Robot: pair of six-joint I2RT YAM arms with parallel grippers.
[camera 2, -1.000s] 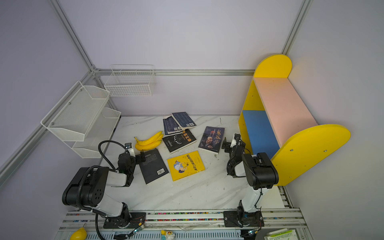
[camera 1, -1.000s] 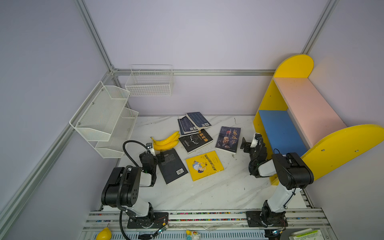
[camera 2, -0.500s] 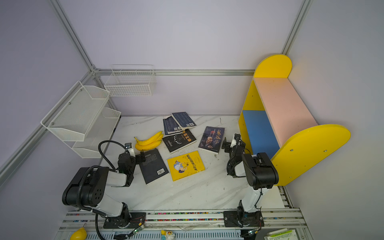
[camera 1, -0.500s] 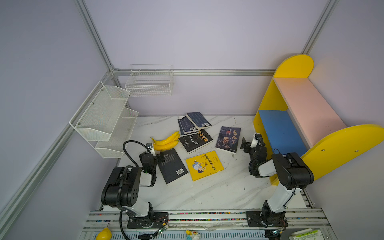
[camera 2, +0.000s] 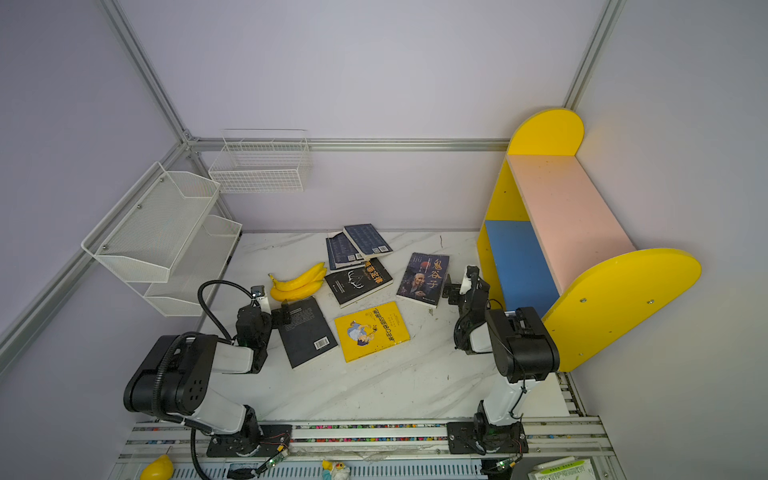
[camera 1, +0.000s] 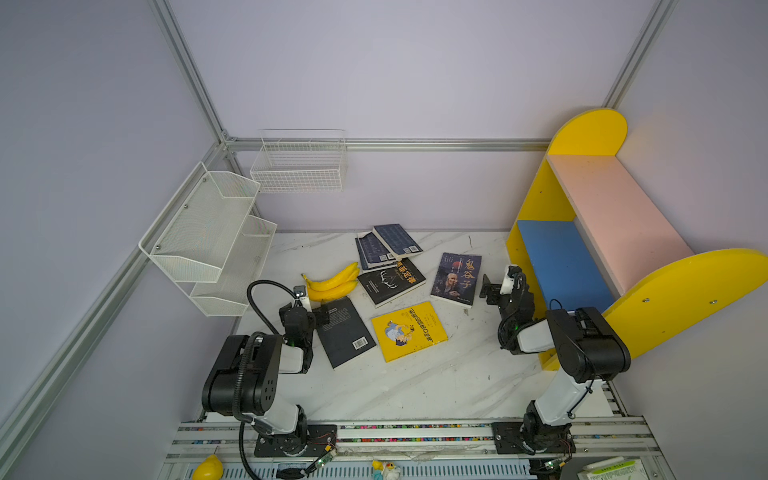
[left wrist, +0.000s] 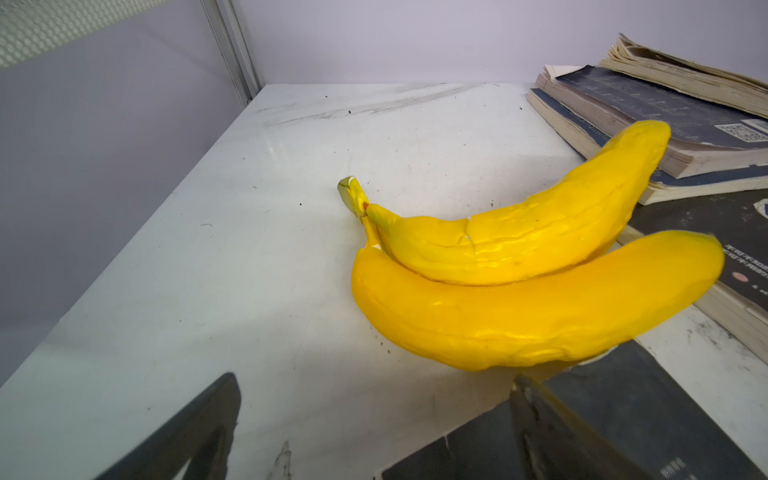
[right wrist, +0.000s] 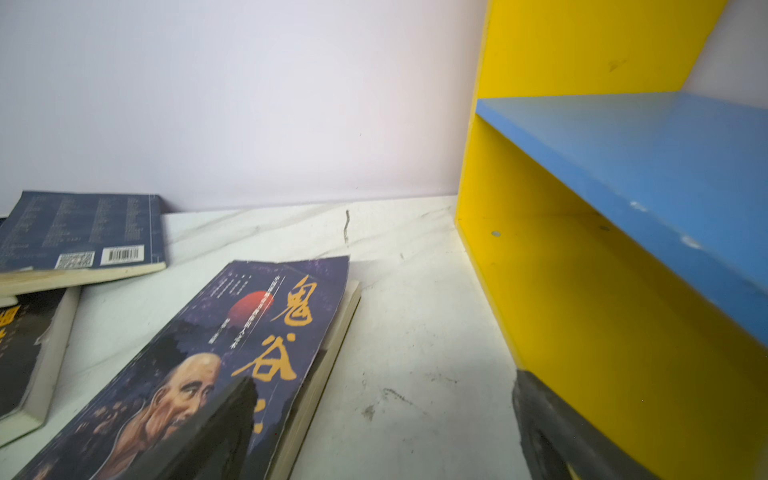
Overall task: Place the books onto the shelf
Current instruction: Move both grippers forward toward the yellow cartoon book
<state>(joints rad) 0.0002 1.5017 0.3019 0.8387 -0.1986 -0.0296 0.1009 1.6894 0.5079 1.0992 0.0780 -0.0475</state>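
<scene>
Left tool (left wrist: 370,428): jaws spread wide and empty. One finger is over the corner of the black barcode book (camera 1: 343,332); the bananas (camera 1: 332,282) lie directly ahead, touching that book.

Right tool (right wrist: 386,415): also released and empty. One finger is above the portrait-cover book (camera 1: 456,278), the other just beside the shelf's yellow side panel (camera 1: 685,299).

Location of books: all six lie flat on the bench (camera 1: 415,386); none is on the shelf. The yellow cartoon book (camera 1: 409,331) is at the centre and the black orange-titled book (camera 1: 390,281) is behind it. Two navy books (camera 1: 397,240) overlap at the rear, with one edge resting on the black orange-titled book.

Handling, as judged: worn paperbacks, light, with limp covers and swollen page edges, so they will probably sag if held by one corner. Lying flat, they offer no face to pinch. Grip across the thickness at a free long edge, close to the spine. The portrait-cover book's lifted cover corner would give a hold on the cover only.

Surface: smooth marble-pattern top, scuffed, on which books are likely to slide when pushed.

Room: lilac walls and an aluminium frame, with a white mesh rack (camera 1: 208,232) and a wire basket (camera 1: 299,166) mounted clear of the work. The pink board (camera 1: 598,208) and blue board (camera 1: 561,266) are bare
</scene>
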